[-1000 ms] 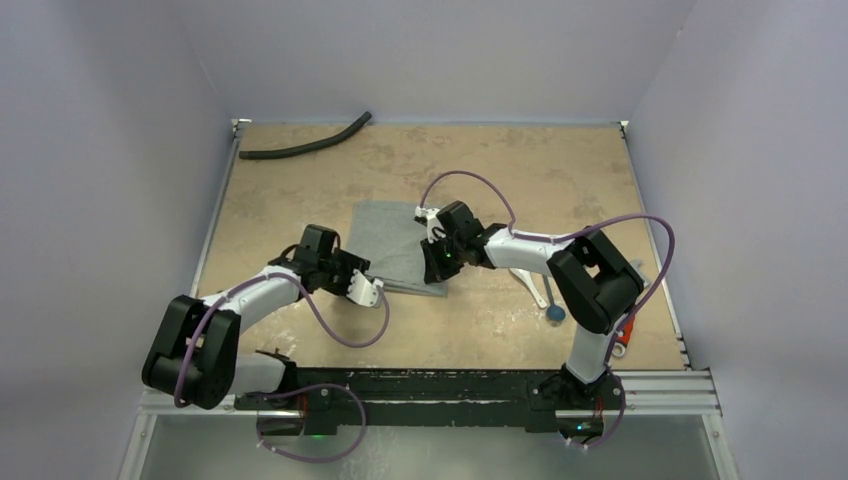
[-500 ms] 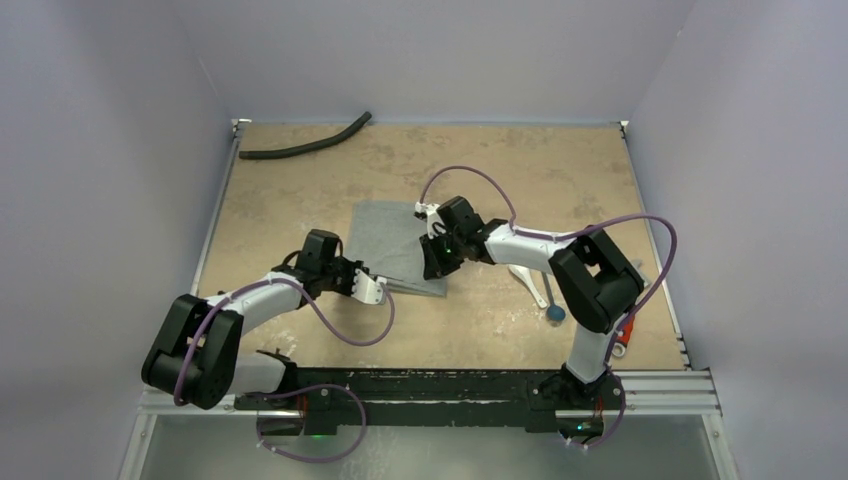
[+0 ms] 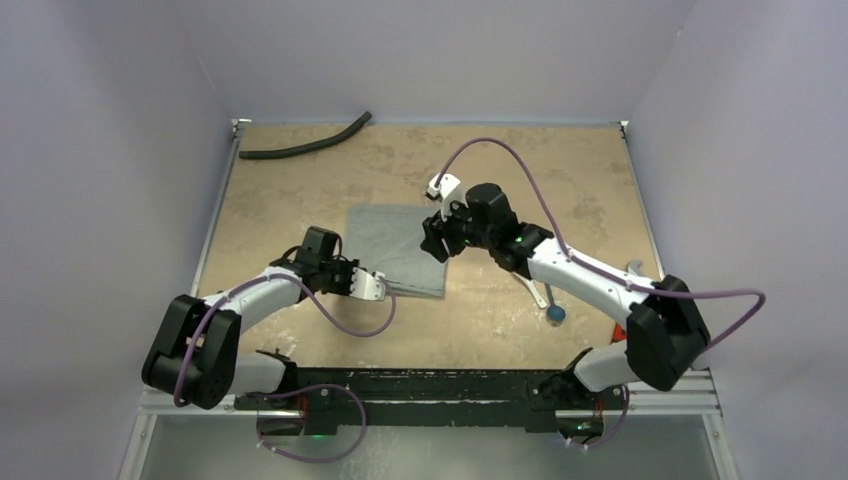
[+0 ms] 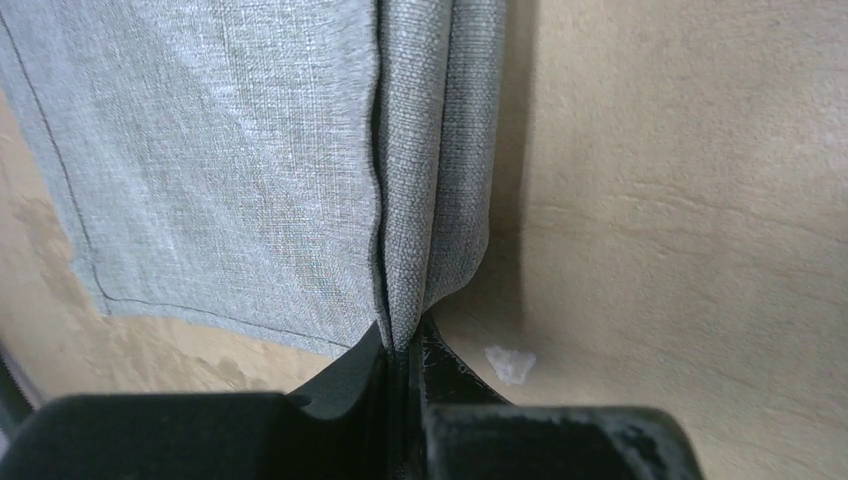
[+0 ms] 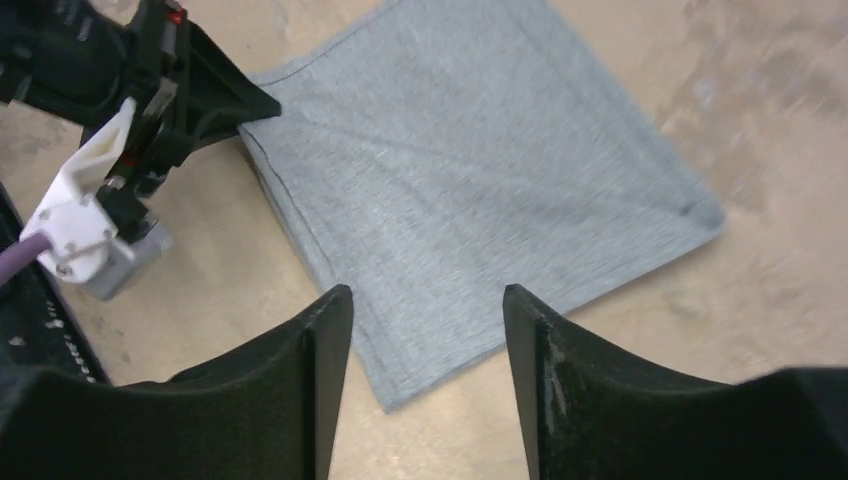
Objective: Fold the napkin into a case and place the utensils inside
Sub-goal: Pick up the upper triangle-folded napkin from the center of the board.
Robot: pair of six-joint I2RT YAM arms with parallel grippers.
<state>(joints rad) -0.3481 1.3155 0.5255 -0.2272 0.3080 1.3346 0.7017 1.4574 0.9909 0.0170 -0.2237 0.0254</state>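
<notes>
- Although the napkin (image 3: 398,248) already lies as a flat, squarish stack of layers in the middle of the table (image 3: 560,170), the job looks only partly done: by my reading it is not yet a pouch with an opening ready to load.
- Neither utensil is inside. The white spoon (image 3: 535,288) and the blue-ended stick (image 3: 555,313) lie on the bare table to the right of the cloth, apart from it and partly under the right forearm.
- What is left, as I judge it: at least one more fold to make the case, then both utensils picked up and slid in (the black hose (image 3: 305,142) at the far left plays no part).
- The left gripper (image 4: 405,345) reaches in low from the near left, forearm close to the table, and its jaws are pinched tight on the doubled edge at the napkin's near left corner; the wrist view shows several layers gathered between the tips.
- The right gripper (image 5: 428,300) hangs above the cloth's right side, arm stretched diagonally from the near right corner and wrist tipped downward. Its jaws stand apart with nothing between them, and they are clear of the fabric.
</notes>
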